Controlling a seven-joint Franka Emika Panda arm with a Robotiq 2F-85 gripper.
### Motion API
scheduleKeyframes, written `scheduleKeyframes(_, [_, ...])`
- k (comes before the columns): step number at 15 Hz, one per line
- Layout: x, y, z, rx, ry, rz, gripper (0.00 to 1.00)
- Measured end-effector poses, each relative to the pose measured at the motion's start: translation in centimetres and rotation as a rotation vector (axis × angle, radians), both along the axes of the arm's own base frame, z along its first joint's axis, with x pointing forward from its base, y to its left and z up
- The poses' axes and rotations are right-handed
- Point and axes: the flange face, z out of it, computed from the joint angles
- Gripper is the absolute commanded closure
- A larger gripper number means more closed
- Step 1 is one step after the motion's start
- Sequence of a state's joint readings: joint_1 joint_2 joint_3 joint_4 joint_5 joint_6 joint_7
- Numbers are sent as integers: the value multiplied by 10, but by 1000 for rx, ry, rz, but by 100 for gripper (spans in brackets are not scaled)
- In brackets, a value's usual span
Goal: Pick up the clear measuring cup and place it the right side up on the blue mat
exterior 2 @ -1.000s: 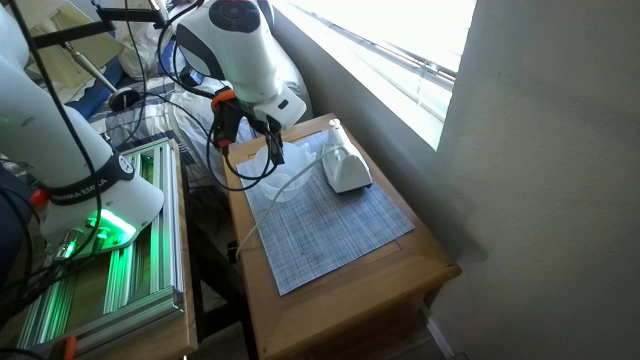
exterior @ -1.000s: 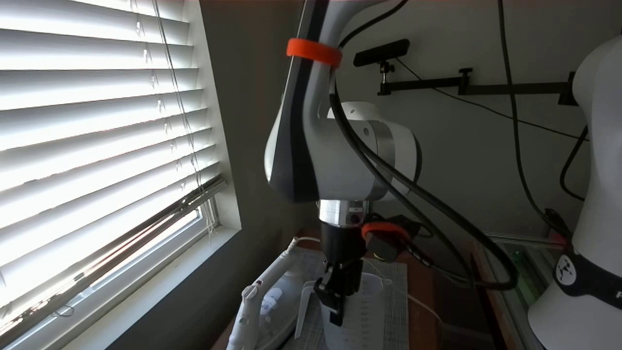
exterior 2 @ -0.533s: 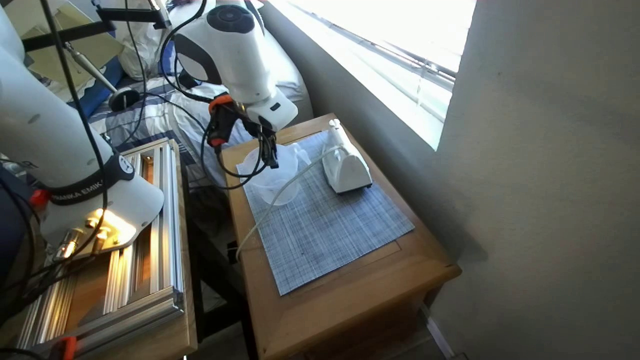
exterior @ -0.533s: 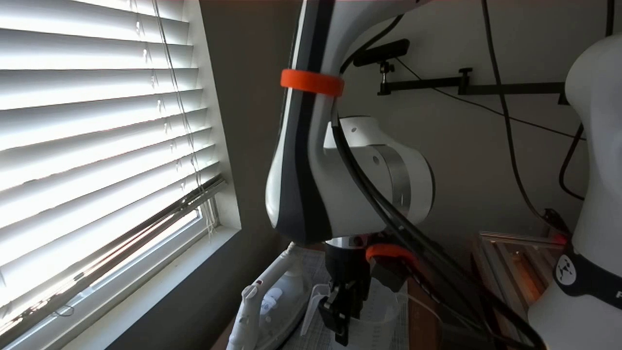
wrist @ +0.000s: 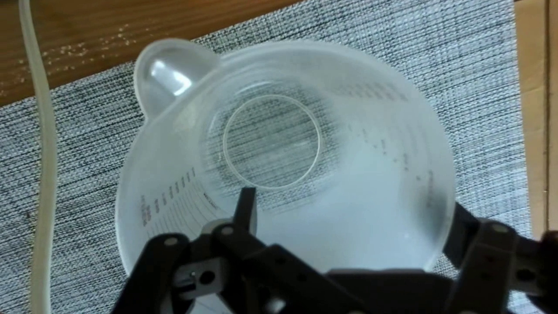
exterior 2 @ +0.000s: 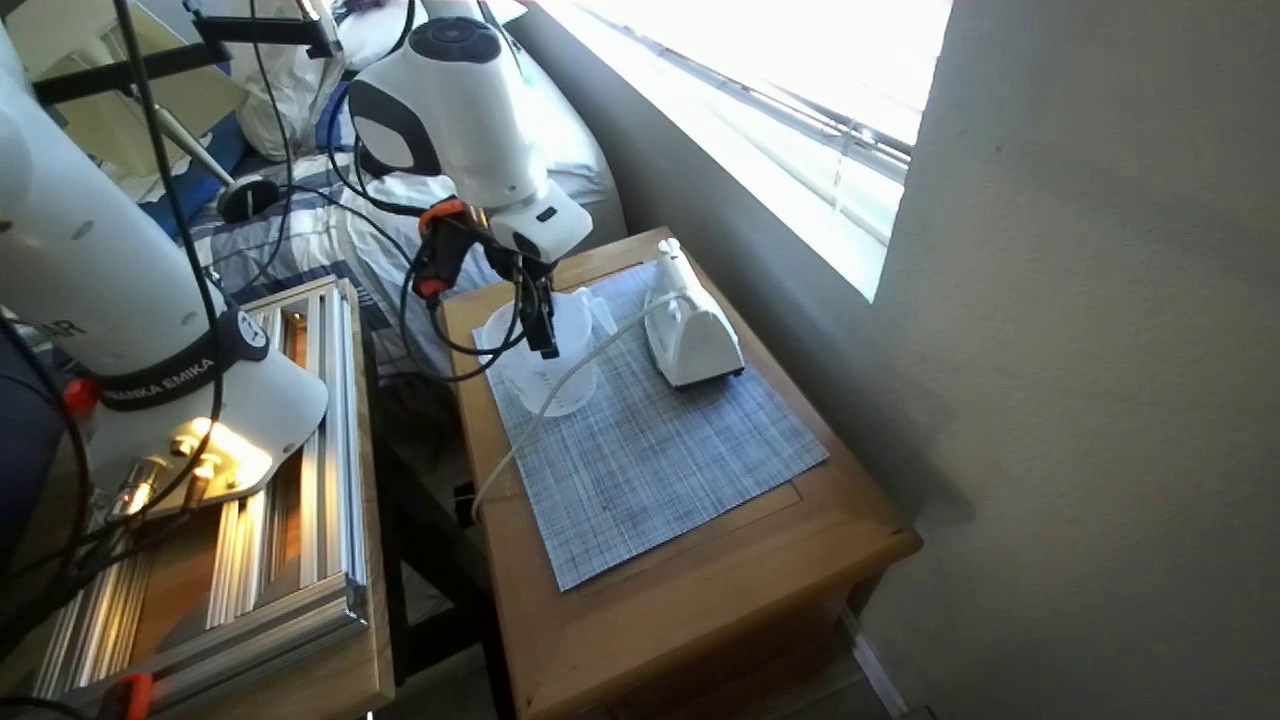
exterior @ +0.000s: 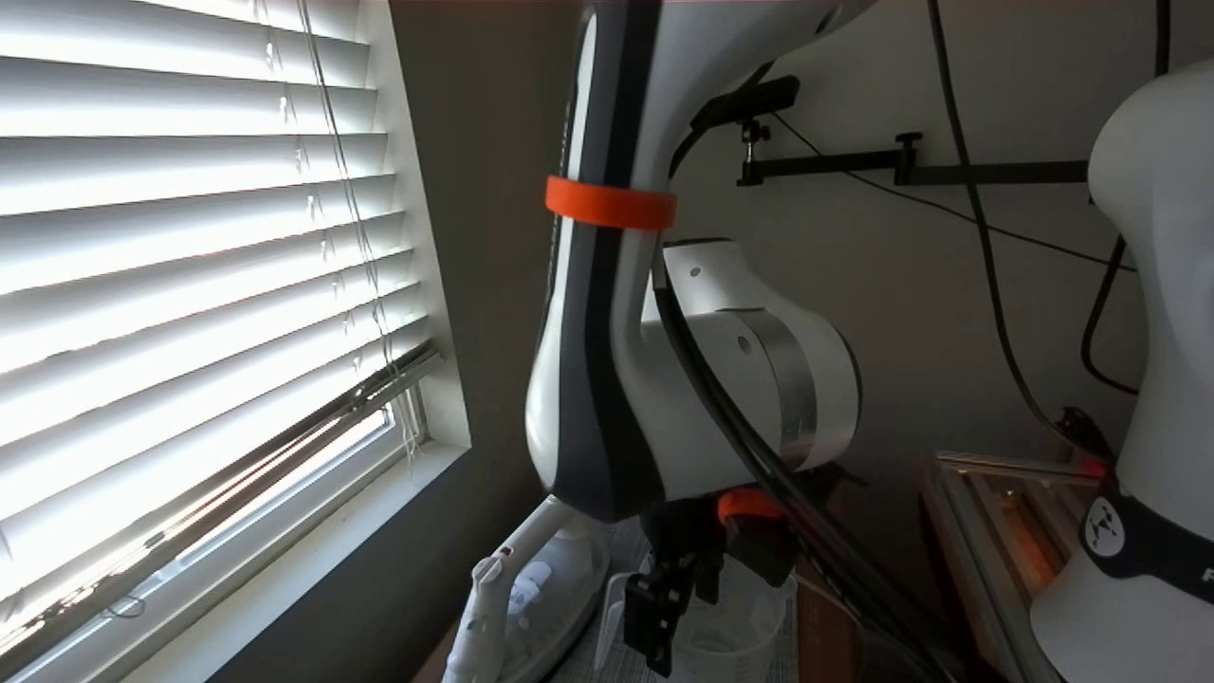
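The clear measuring cup (wrist: 279, 139) stands upright on the blue mat (wrist: 484, 131), its wide mouth facing up in the wrist view. In both exterior views the cup (exterior: 730, 621) (exterior 2: 560, 385) is partly covered by the arm and cables. My gripper (wrist: 351, 207) is open across the near wall of the cup. One black finger (wrist: 246, 203) reaches over the inside of the mouth; the opposite one shows beyond the rim on the right, partly seen through the plastic. Whether either finger touches the cup, I cannot tell. A grey-blue stretch of mat (exterior 2: 690, 480) extends in front.
A white steam iron (exterior 2: 690, 330) stands on the mat beside the cup's handle. Its pale cord (exterior 2: 530, 425) runs past the cup and off the wooden table (exterior 2: 640, 660). The wall (exterior 2: 1080, 350) and window flank the table on one side, the robot's metal-framed base (exterior 2: 330, 440) the other.
The fingers have spread apart from a shut grip at the cup's rim. The arm has come lower, and the cup has shifted slightly and settled on the mat.
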State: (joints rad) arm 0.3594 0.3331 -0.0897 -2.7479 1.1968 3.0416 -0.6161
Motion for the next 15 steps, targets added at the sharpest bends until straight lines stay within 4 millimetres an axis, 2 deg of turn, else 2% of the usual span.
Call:
scheduleKeyframes(9, [11, -4, 10, -33, -24, 114, 0])
scheduleKeyframes(15, [26, -1, 29, -16, -46, 249, 0])
